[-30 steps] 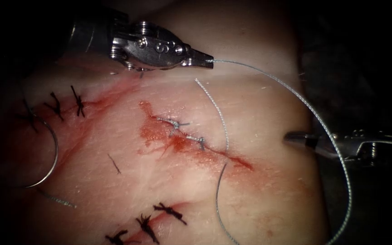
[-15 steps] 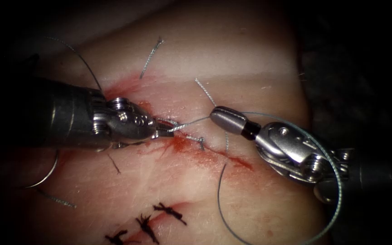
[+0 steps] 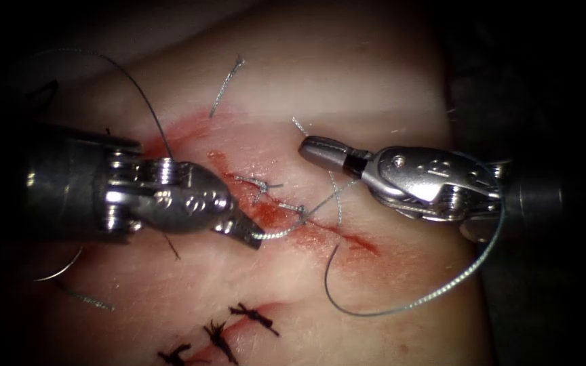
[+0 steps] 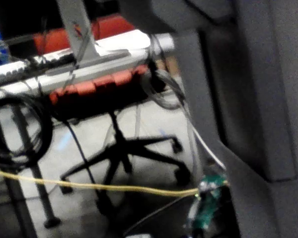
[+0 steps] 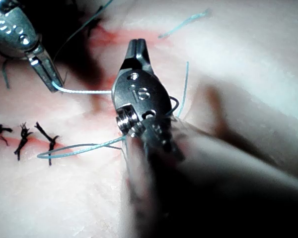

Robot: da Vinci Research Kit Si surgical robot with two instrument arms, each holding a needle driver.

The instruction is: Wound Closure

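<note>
The tissue (image 3: 374, 74) has a slanting red cut (image 3: 350, 237) with two grey stitches (image 3: 260, 184) in its upper part. My left tool (image 3: 254, 240), left of the cut, is shut on the grey thread (image 3: 279, 232), which crosses over the cut near a stitch. From there the thread runs up to my right tool (image 3: 308, 146) and winds round it behind the jaws. In the right wrist view the same strand (image 5: 84, 91) stretches from the left tool (image 5: 53, 85) to the right tool (image 5: 137, 48), whose jaws are shut on nothing. The curved needle (image 3: 62, 271) lies free on the tissue at far left.
A long slack loop of thread (image 3: 401, 312) sweeps below the right tool. A short thread tail (image 3: 300, 126) lies by its tip, and a cut end (image 3: 227, 81) sits higher up. Black-stitched cuts (image 3: 222, 332) are at the front, with red fluid (image 3: 239, 196) around the grey stitches.
The left tool came down from the top to the cut and has now drawn its thread lower. The right tool came in from the right, then lifted, with thread wound round it.
</note>
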